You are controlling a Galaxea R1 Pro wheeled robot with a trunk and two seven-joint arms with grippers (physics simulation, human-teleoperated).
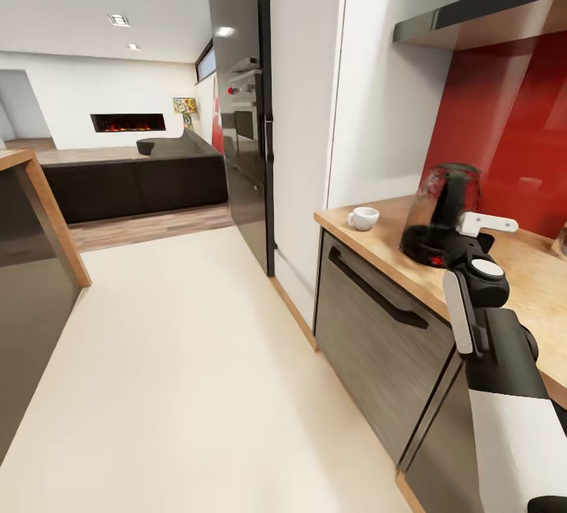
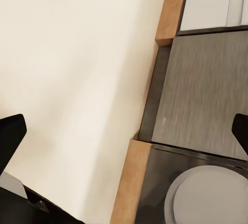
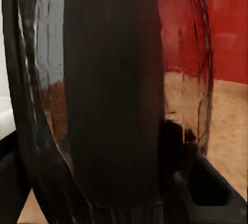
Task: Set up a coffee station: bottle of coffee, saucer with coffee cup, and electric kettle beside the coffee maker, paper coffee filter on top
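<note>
Nearest, right hand pressed up against the electric kettle, at its black handle; right wrist view crowded by that handle and the dark glass. Appeared clamped on the handle, though fingers hidden, so grip could not be told for certain. Kettle stood upright on the bench, before the red backsplash. Beyond the kettle, toward the bench's end by the tall white cabinet, sat the coffee cup, alone on bare wood, no saucer under it. Left hand hung open over the pale floor beside the grey cabinet front, fingertips spread wide, holding nothing.

Judged early to midway: kettle seemingly in transit or being placed, cup waiting for its saucer. No coffee maker, bottle or filter near the kettle here, so most placements likely left.
</note>
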